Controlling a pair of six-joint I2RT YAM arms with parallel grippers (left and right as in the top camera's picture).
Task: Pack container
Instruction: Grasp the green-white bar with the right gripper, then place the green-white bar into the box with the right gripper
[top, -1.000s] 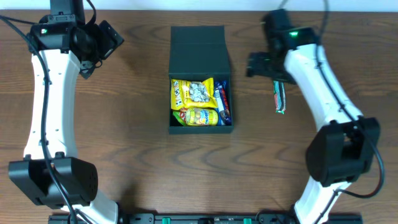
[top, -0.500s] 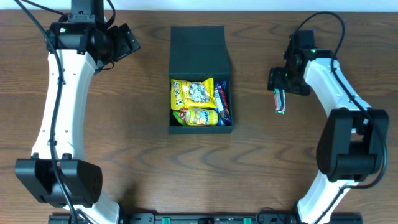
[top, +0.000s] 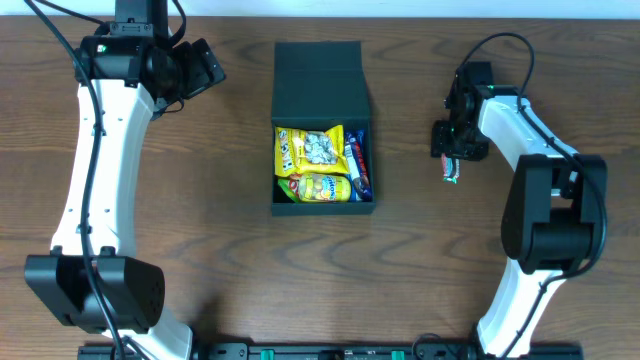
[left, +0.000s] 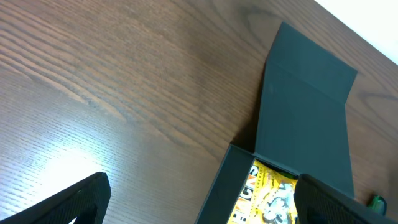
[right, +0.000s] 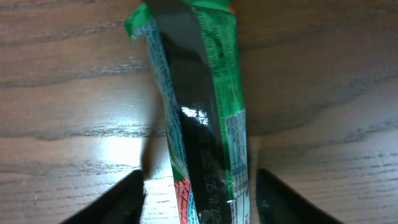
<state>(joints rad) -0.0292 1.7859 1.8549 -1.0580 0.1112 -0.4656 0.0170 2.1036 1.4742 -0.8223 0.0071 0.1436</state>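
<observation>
The dark teal-green container (top: 287, 204) stands open at the table's middle, its flap lid (top: 318, 80) laid flat behind it. Inside lie yellow snack packets (top: 312, 150) and a blue one (top: 360, 168). A green, black and red snack bar (top: 452, 170) lies on the table to the right. My right gripper (top: 451, 152) is open right over it; the right wrist view shows the bar (right: 199, 124) between the spread fingers (right: 199, 208). My left gripper (top: 205, 66) is open and empty at the far left; its view shows the container (left: 217, 193) and lid (left: 308, 118).
The brown wooden table (top: 200, 230) carries only the container and the bar. Both arm bases (top: 95, 295) stand at the front edge, left and right.
My right gripper has moved down and settled over the snack bar, its fingers now either side of it. The left arm swung slightly right a second ago and has held still since.
</observation>
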